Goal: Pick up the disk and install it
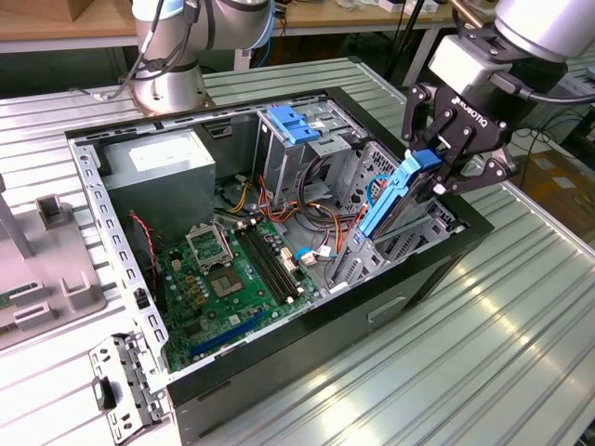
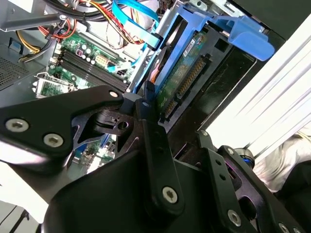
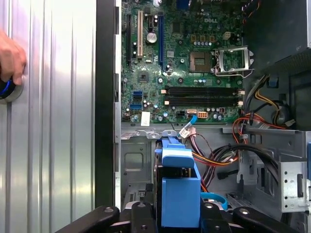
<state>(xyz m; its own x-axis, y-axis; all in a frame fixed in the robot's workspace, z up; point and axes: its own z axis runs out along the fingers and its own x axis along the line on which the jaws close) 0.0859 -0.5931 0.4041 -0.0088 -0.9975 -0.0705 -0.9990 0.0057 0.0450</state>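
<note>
Blue-railed disk (image 1: 383, 209) clamped by its upper end in the closed pincer (image 1: 442, 167), tilted with lower end inside the computer case (image 1: 437, 269) (installing, not picking), seating probably calling for rails square to the drive bay (image 1: 402, 249).

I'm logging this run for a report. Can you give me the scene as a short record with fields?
gripper: the gripper is shut on the upper end of the disk
disk: tilted, lower end down inside the computer case, upper end sticking out above the rim
case: open, lying on the ribbed metal table, motherboard exposed
task state: disk picked up, not seated flat
person: a hand rests on the table beside the case, in the first wrist view
</note>
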